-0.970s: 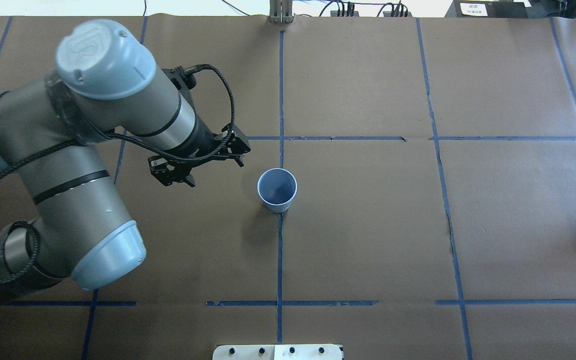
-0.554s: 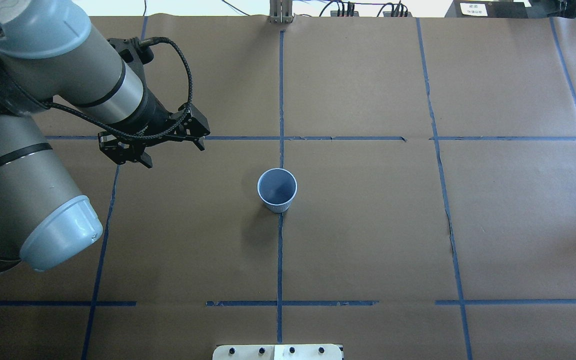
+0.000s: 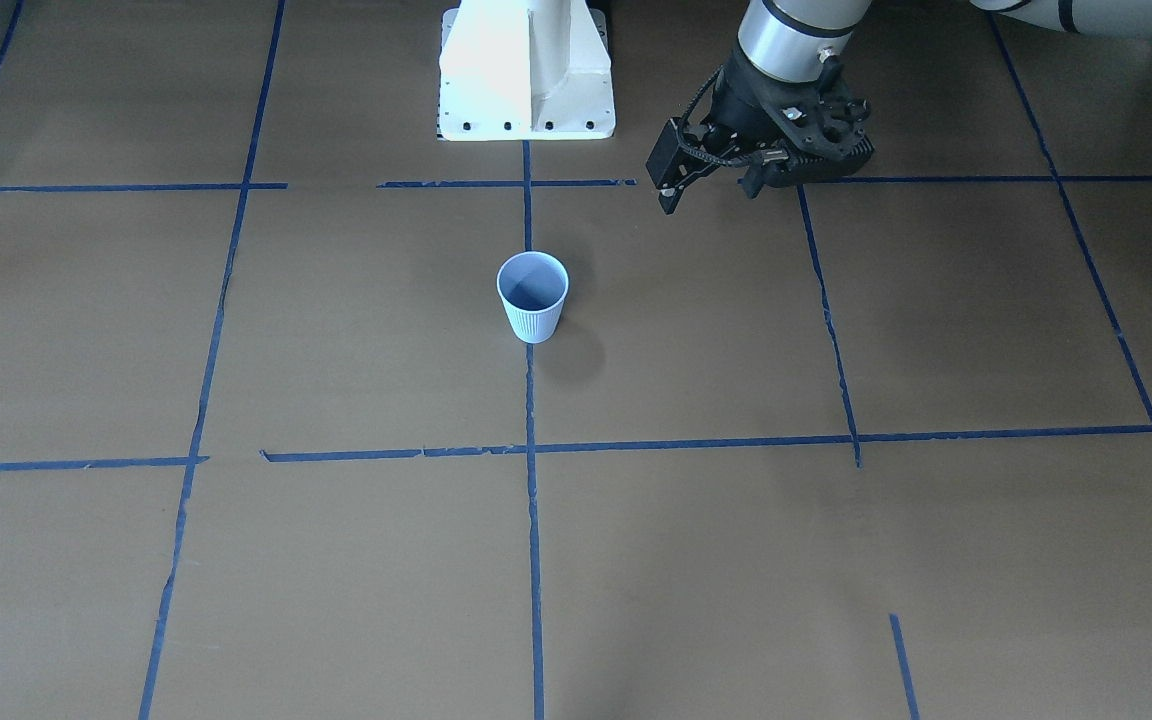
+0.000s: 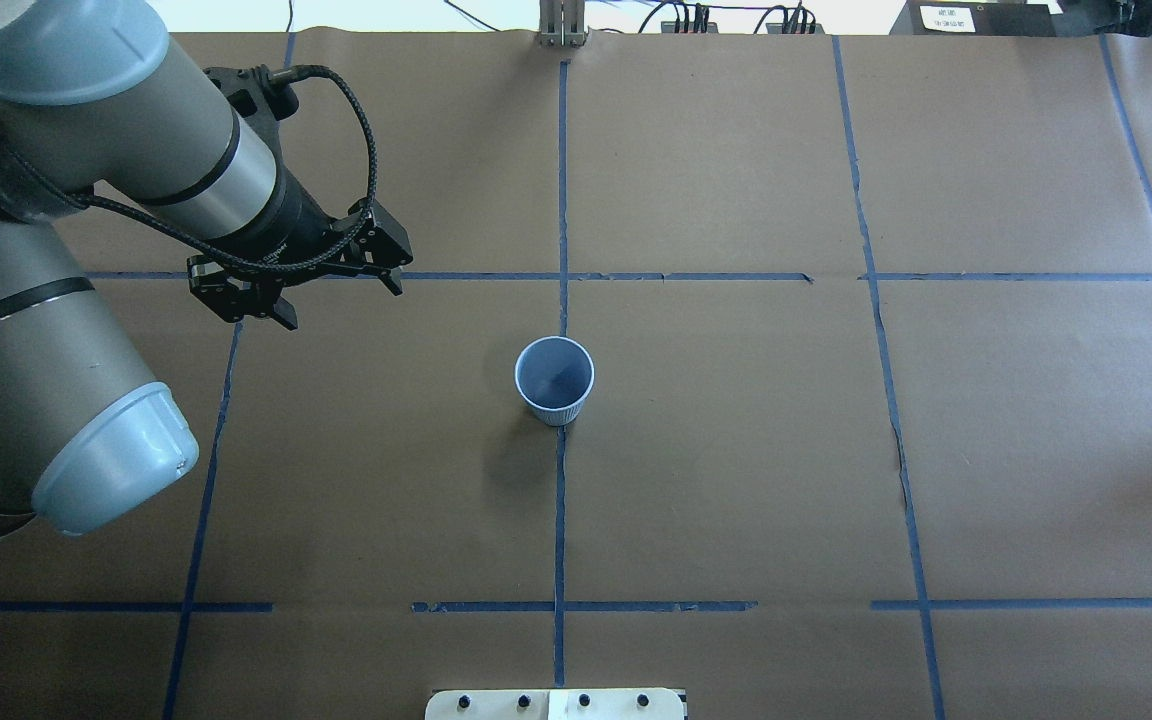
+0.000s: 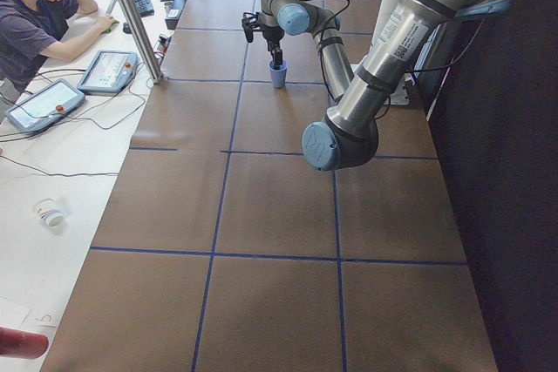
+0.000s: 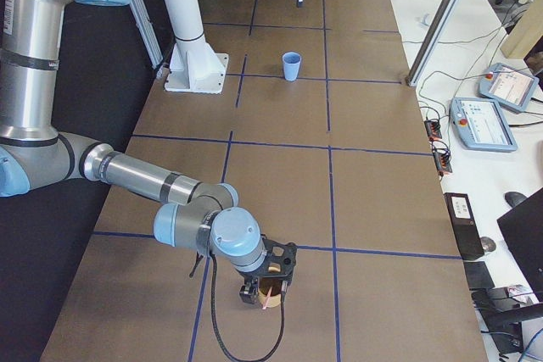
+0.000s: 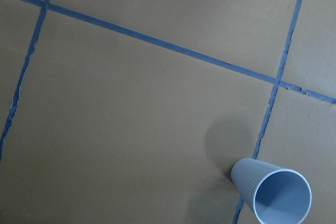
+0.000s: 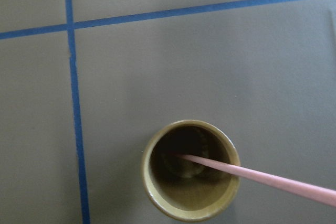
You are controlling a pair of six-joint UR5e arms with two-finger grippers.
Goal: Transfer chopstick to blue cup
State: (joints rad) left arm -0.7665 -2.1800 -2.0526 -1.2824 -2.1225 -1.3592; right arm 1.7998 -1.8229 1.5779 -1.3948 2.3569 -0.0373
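The blue cup (image 4: 554,380) stands upright mid-table and looks empty; it also shows in the front view (image 3: 533,295) and the left wrist view (image 7: 273,195). My left gripper (image 4: 341,305) is open and empty, hovering well to the cup's left and a little beyond it. A thin pink chopstick (image 8: 252,176) leans in an olive-brown cup (image 8: 157,192) at the table's right end. My right gripper (image 6: 265,292) hangs just over that brown cup; it is open.
The table is covered in brown paper with a blue tape grid (image 4: 561,200). The robot's white base plate (image 3: 526,70) sits at the near edge. An operator (image 5: 35,15) sits at a side desk with control tablets (image 5: 106,70).
My left arm has drawn back to the left and farther from the blue cup, its gripper staying open. The cup has not moved.
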